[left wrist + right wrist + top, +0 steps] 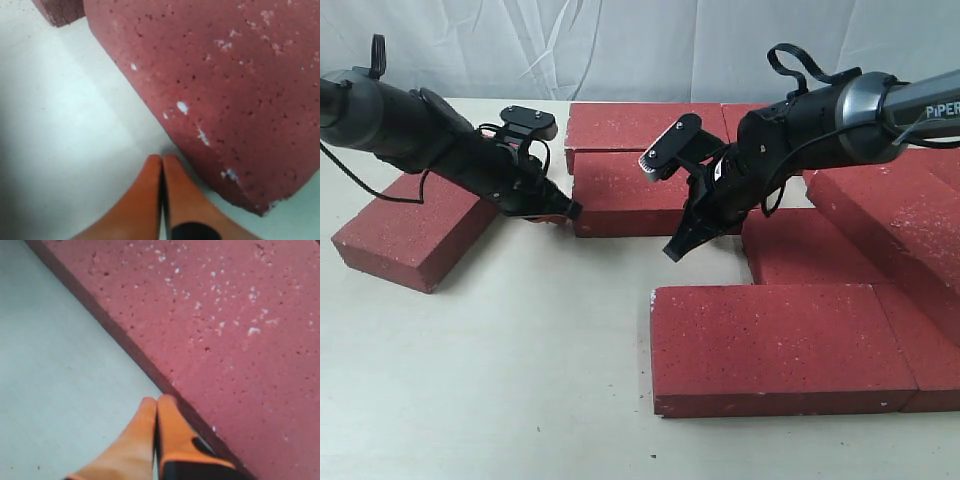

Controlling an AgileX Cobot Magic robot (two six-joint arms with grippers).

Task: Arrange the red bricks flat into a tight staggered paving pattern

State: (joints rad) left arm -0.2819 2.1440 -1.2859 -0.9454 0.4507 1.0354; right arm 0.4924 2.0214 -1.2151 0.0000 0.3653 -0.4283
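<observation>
Several dark red bricks lie flat on the pale table. One brick lies alone at the left. A back brick and a middle brick sit at the centre, a long front brick lies nearer, and more bricks fill the right side. My left gripper is shut and empty, its tips low at the middle brick's left front corner. My right gripper is also shut and empty, right beside a brick's edge.
Bare table spreads across the front left. A gap of table lies between the middle brick, the front brick and the right bricks. A white curtain hangs behind. Another brick's corner shows far off in the left wrist view.
</observation>
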